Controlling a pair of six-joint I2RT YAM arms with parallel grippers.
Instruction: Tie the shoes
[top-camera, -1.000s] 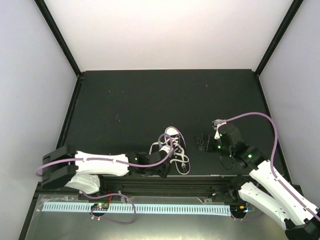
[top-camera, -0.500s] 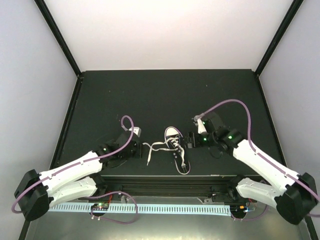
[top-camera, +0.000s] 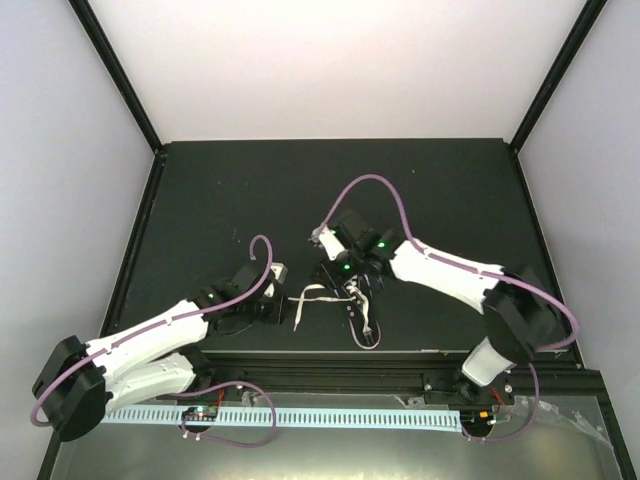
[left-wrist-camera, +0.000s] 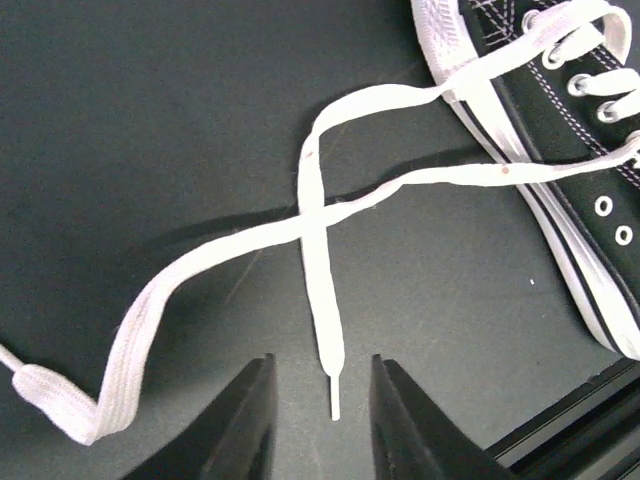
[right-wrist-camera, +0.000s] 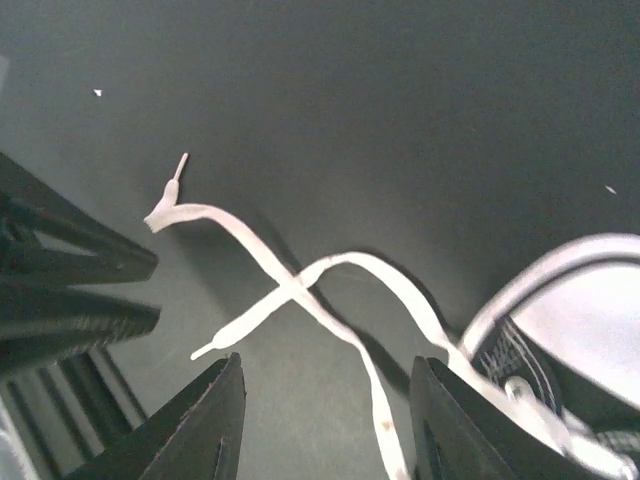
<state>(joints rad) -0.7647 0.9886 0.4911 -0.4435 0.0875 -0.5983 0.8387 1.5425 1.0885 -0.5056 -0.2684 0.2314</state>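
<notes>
You are early in the job. The two long white flat laces (left-wrist-camera: 318, 215) lie crossed once on the black matte tabletop (top-camera: 230, 190), just to the left of the small black canvas sneaker with a white sole rim (left-wrist-camera: 560, 170). I judge that nothing is knotted: no end is tucked under the other, no loops are formed and nothing is drawn snug. The first knot and the whole bow are left to do.

The sneaker sits near the front edge of the table, about midway between the two arms. In the overhead view its far end is hidden beneath the right gripper (top-camera: 332, 274). Its laces are threaded through the upper, and pale ringed eyelets (left-wrist-camera: 612, 220) show on its side. One lace end runs straight toward the left gripper (left-wrist-camera: 320, 425), its stiff tip lying between the fingers and touched by neither. The other trails off to the left and folds back on itself.

Both tools are released. The left gripper's jaws stand apart around that tip, grasping nothing. The right gripper's jaws are likewise parted above the crossing, holding nothing.
</notes>
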